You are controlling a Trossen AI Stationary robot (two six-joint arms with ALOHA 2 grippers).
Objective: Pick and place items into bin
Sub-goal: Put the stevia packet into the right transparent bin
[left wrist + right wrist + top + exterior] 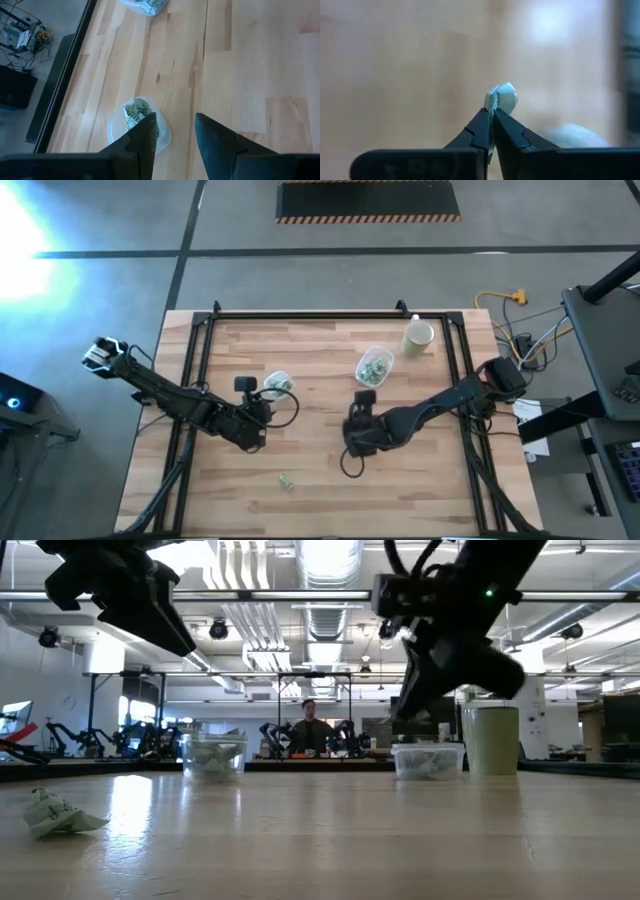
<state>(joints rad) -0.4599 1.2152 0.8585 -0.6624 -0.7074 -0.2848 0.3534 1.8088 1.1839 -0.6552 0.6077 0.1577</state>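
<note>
Items: one pale green-white piece (503,98) pinched in the right gripper (491,116), frame centre; another (286,482) lies lower centre on the surface (320,490).
Left gripper (175,125): fingers apart, empty, over a tub (117,134).

Materials and finishes
Table (320,500) seen as smooth planked wood, slightly glossy; tubs (374,366) clear plastic; gripper fingers (145,140) matt black.
</note>
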